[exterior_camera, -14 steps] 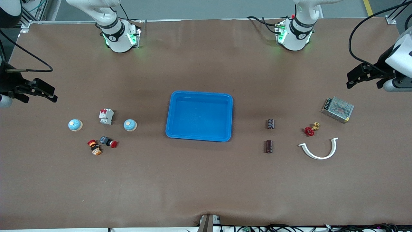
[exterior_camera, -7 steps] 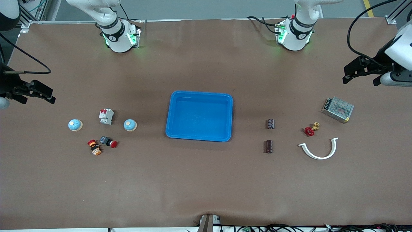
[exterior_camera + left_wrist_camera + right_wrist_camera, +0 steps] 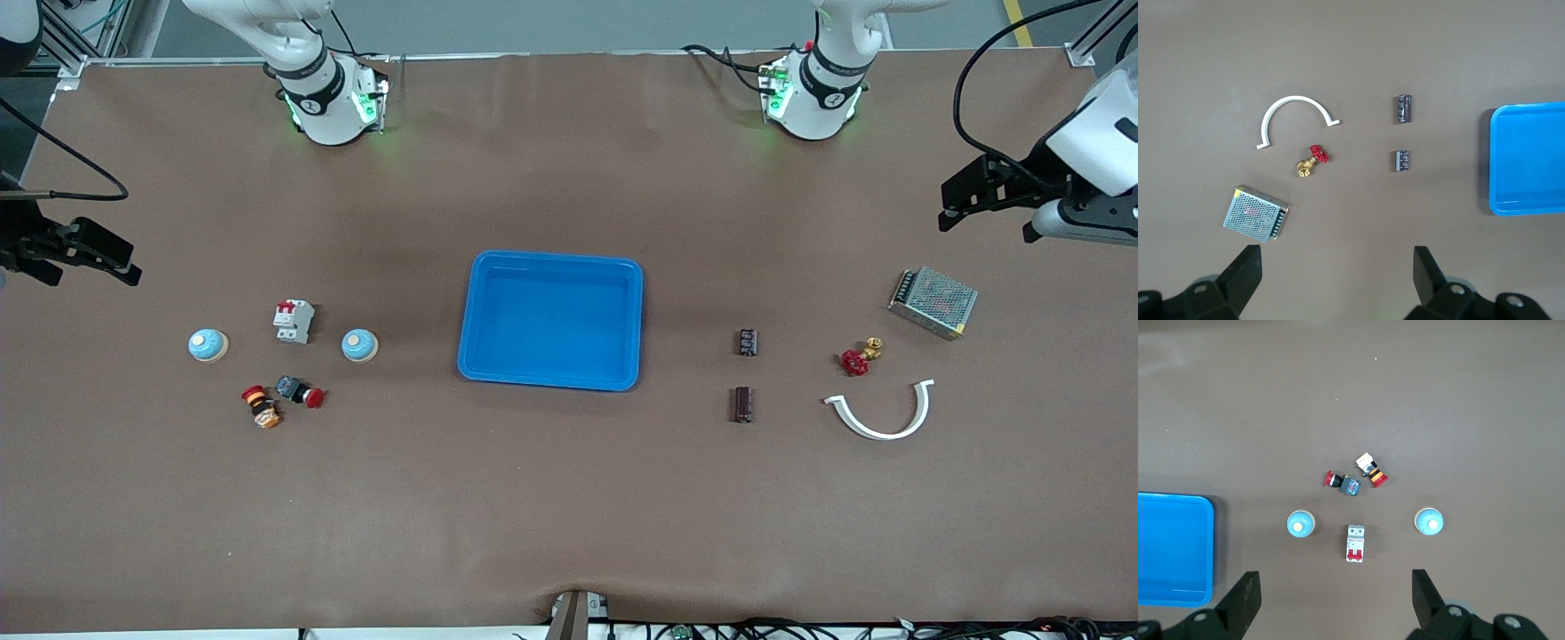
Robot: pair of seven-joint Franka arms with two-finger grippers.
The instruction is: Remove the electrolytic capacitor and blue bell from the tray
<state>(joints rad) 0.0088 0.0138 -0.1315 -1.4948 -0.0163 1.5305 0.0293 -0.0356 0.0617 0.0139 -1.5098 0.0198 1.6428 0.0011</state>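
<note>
Two dark capacitors lie between the blue tray and the left arm's end of the table; the left wrist view shows them too. Two light-blue bells sit toward the right arm's end, and the right wrist view shows them too. My left gripper is open and empty, high over the table near the metal power supply. My right gripper is open and empty, high over the table's edge near the bells.
A white circuit breaker stands between the bells. Two push buttons lie nearer the front camera. A red-handled brass valve and a white curved clip lie near the capacitors.
The left gripper has shifted slightly toward the bases' side. The right gripper has drifted toward its own end of the table. No object has moved.
</note>
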